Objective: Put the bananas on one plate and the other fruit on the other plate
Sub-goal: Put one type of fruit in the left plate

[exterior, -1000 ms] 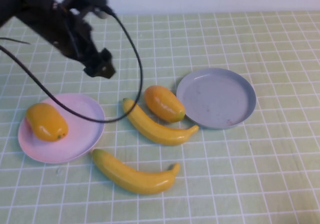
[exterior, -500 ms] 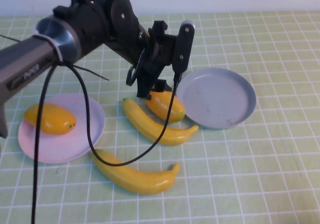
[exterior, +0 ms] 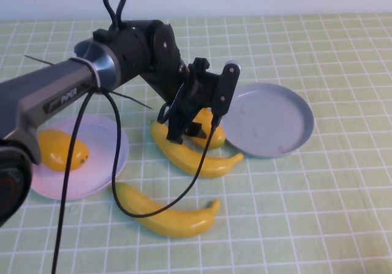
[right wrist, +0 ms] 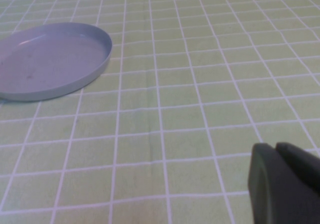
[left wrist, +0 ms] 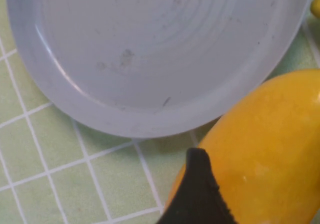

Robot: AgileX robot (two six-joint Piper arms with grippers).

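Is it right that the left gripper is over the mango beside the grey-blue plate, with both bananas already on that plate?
Not quite. The high view shows the grey-blue plate empty; both bananas lie on the table. The left gripper is over the mango. The right gripper is parked aside.

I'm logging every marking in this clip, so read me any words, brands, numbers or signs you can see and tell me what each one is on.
"PiPER": white lettering on the grey link of the left arm, whose left gripper is down at the mango beside the grey-blue plate.
No other text: the fruit, both plates and the right gripper, near the table, carry none.
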